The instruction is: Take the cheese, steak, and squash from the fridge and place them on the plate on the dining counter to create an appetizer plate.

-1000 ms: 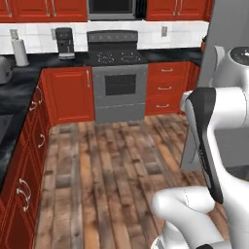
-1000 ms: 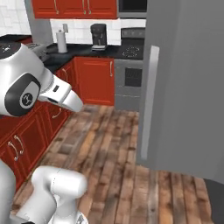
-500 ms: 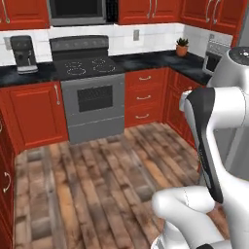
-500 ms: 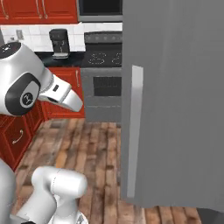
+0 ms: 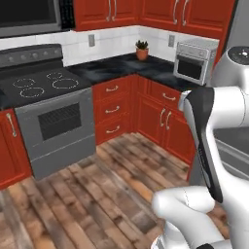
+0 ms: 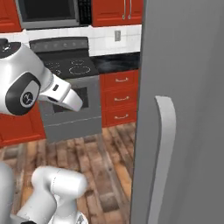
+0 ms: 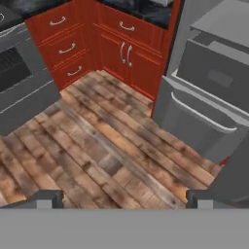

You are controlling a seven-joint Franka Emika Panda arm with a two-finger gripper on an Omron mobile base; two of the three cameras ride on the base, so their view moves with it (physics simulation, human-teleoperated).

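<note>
Fridge [image 6: 183,87] looms tall, grey and heavy at the right of the right base view, its long curved handle [image 6: 164,148] the likely rigid hold. Gripper [image 7: 124,197], its fingers spread wide and empty, hangs above the wood floor [image 7: 97,141], touching nothing.

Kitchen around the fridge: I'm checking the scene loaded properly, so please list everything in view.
fridge: one, grey, near right; open door with curved handle; grey drawer inside
stove: one, grey with black top, back wall
microwave: one, dark, above stove
toaster oven: one, white, on corner worktop
potted plant: one, green in orange pot, worktop corner
cabinets: several, red
floor: brown wood planks
gripper: one, dark tips, open, holding nothing
</note>
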